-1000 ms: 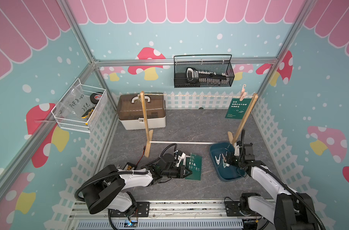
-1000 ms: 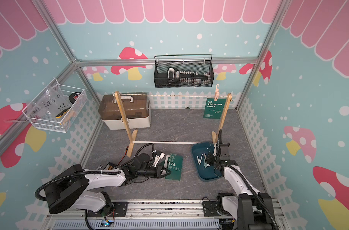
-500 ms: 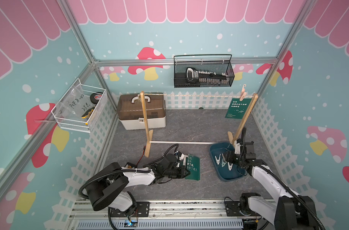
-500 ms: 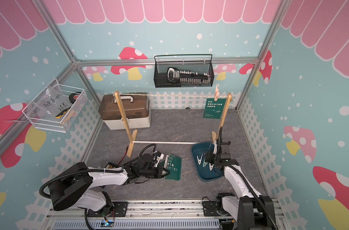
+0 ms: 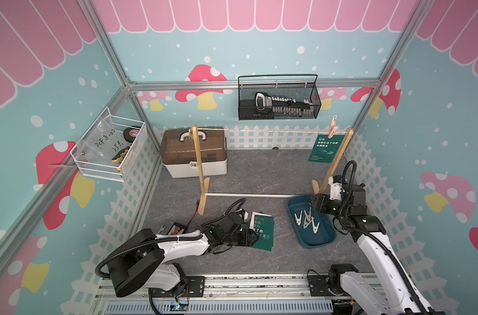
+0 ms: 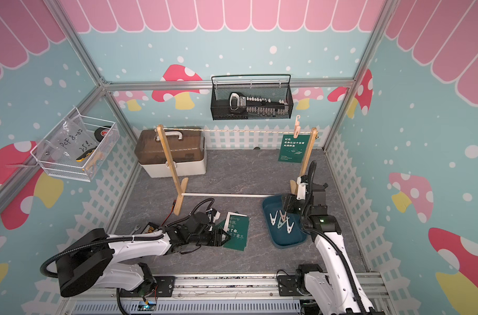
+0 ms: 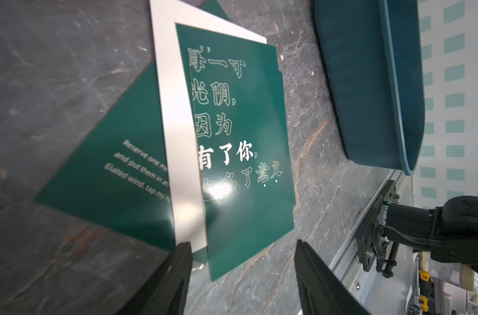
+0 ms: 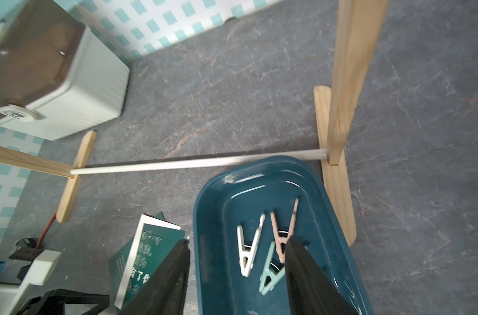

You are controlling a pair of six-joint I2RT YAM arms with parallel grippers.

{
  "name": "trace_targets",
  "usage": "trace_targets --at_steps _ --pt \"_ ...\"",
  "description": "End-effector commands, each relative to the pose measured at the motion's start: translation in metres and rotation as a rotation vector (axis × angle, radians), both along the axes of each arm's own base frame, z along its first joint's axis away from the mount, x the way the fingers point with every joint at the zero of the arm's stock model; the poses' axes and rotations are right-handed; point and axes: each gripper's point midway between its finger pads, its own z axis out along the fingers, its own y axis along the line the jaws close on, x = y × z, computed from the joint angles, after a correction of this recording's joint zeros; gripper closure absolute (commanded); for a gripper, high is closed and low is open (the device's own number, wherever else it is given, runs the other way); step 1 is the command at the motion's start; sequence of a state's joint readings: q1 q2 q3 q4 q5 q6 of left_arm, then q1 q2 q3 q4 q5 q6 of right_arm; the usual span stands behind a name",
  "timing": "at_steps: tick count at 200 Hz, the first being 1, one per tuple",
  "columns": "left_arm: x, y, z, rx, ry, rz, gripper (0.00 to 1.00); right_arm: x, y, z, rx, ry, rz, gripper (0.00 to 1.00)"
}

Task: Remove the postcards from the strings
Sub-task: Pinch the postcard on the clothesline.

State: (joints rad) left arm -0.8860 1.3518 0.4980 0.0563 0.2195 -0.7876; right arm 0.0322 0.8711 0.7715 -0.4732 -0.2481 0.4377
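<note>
Left end effector released above loose postcards stacked on counter | right end effector released over tray | one postcard left pegged on string, nearly done

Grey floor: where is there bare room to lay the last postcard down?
Widest bare patch: floor between the white rod, storage box and back fence. A narrower strip lies between the card pile and tray. Crowded: the left gripper at the pile, the right gripper over the tray.
</note>
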Motion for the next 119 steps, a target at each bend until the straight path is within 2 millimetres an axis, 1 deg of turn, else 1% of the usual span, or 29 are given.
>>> trace_targets --at_steps 1,17,24,37,51,62,78,90,101,119 --pt "0.007 0.014 0.009 0.082 -0.058 0.030 0.35 -0.005 0.006 0.021 0.022 -0.009 0.036 0.46" --pt "0.011 0.017 0.025 0.070 -0.107 0.041 0.35 -0.005 0.009 0.043 0.030 -0.056 0.049 0.46" --pt "0.014 0.016 0.033 0.060 -0.132 0.038 0.34 -0.005 0.009 0.051 0.031 -0.077 0.052 0.46" --pt "0.019 0.009 0.053 0.039 -0.178 0.018 0.30 -0.004 0.011 0.064 0.032 -0.107 0.064 0.46" --pt "0.028 -0.001 0.077 0.043 -0.226 -0.011 0.28 -0.002 0.014 0.079 0.025 -0.131 0.098 0.47" --pt "0.037 -0.011 0.100 0.028 -0.277 -0.030 0.27 -0.001 0.013 0.093 0.023 -0.156 0.109 0.47" --pt "0.053 -0.028 0.139 -0.016 -0.391 -0.055 0.27 -0.001 0.013 0.114 0.018 -0.230 0.136 0.47" --pt "0.064 -0.041 0.169 -0.052 -0.496 -0.083 0.26 -0.001 0.013 0.129 0.016 -0.311 0.152 0.47" --pt "0.073 -0.054 0.197 -0.090 -0.614 -0.126 0.26 -0.001 0.012 0.141 0.023 -0.370 0.161 0.50" --pt "0.086 -0.076 0.235 -0.157 -0.769 -0.179 0.26 -0.004 0.008 0.160 0.014 -0.431 0.181 0.52"
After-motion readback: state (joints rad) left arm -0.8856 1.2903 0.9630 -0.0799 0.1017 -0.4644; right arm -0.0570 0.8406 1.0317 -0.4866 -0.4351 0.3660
